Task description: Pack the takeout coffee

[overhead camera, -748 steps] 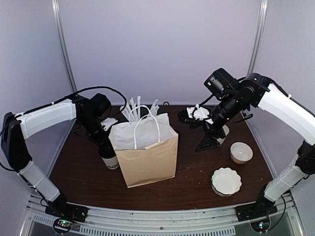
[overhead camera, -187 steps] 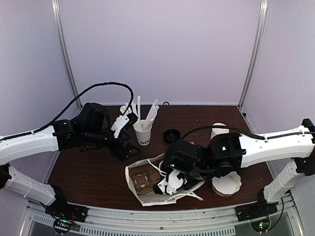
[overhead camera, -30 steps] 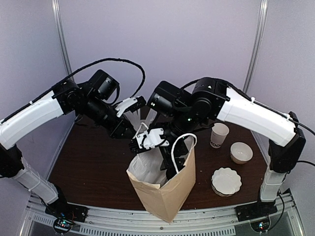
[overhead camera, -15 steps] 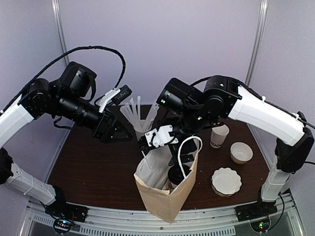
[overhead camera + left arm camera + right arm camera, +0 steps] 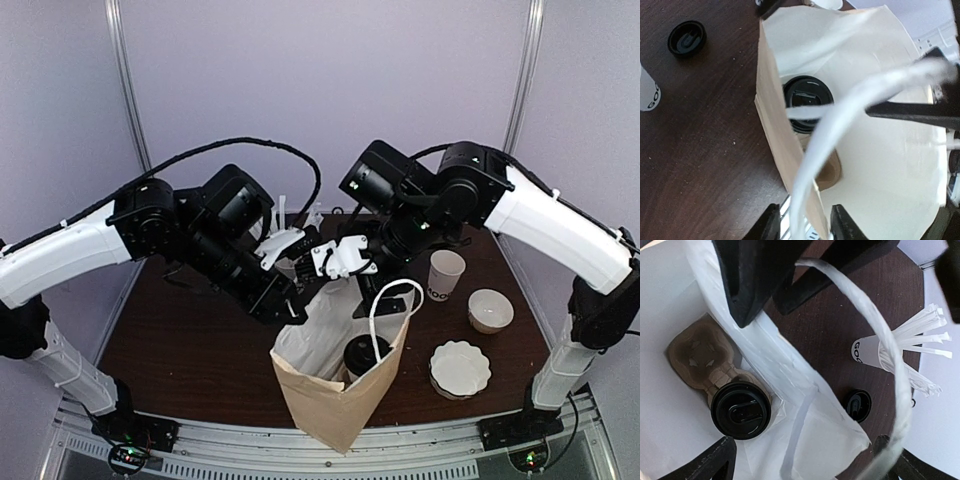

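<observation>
Deep inside paper bag (image 5: 330,412), takeout coffee (image 5: 741,410) on cardboard carrier (image 5: 696,353); right claw (image 5: 807,461) spread, left claw (image 5: 805,226) state unclear.

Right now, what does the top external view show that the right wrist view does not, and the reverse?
Only the top view: the white bowl, the stack of plates and the unlidded cup on the table. Only the right wrist view: the brown cup carrier at the bottom of the paper bag. Both: the takeout coffee, black lid up, standing inside that bag.
</observation>
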Available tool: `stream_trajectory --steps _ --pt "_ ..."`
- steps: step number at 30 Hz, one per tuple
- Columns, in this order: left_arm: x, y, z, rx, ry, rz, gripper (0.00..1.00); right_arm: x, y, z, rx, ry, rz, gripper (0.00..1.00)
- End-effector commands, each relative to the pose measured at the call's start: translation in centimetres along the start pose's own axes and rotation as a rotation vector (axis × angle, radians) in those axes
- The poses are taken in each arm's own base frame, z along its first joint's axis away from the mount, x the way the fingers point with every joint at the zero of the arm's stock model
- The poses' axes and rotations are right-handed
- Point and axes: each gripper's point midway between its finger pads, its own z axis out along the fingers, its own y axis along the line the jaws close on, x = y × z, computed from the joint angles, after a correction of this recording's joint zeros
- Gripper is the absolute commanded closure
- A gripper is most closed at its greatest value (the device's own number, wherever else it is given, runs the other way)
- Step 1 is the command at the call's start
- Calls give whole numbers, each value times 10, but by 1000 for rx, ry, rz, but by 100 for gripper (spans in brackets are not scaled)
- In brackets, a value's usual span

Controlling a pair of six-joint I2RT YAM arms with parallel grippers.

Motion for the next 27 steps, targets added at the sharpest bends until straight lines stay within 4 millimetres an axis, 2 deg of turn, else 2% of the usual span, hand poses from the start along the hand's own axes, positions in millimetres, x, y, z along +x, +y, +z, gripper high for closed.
stream_trajectory --steps 1,4,6,11,14,17,20,25,26,27 --pt "-28 -10 0 21 -73 38 77 4 -12 -34 68 -60 25 1" --pt "-35 -8 0 -8 -67 84 93 10 -24 -56 91 -104 61 0" --pt "-42 -4 -2 -33 -69 116 99 15 -30 -71 100 -137 81 1" --pt "-57 27 -7 -110 -63 172 100 42 -53 -98 183 -144 148 0" --pt "-71 42 -14 -126 -87 204 100 62 -69 -107 207 -172 242 1" --pt "-78 59 -10 -102 -61 190 100 84 -81 -108 225 -180 333 1" --pt "-81 72 -2 -69 -27 168 100 97 -83 -107 232 -186 381 0" --pt "-91 75 1 -35 -29 168 100 109 -83 -105 239 -178 417 0" --pt "-92 76 1 -39 -31 166 98 109 -83 -105 235 -178 421 1" --pt "-92 77 1 -43 -30 161 92 110 -83 -104 233 -180 425 1"
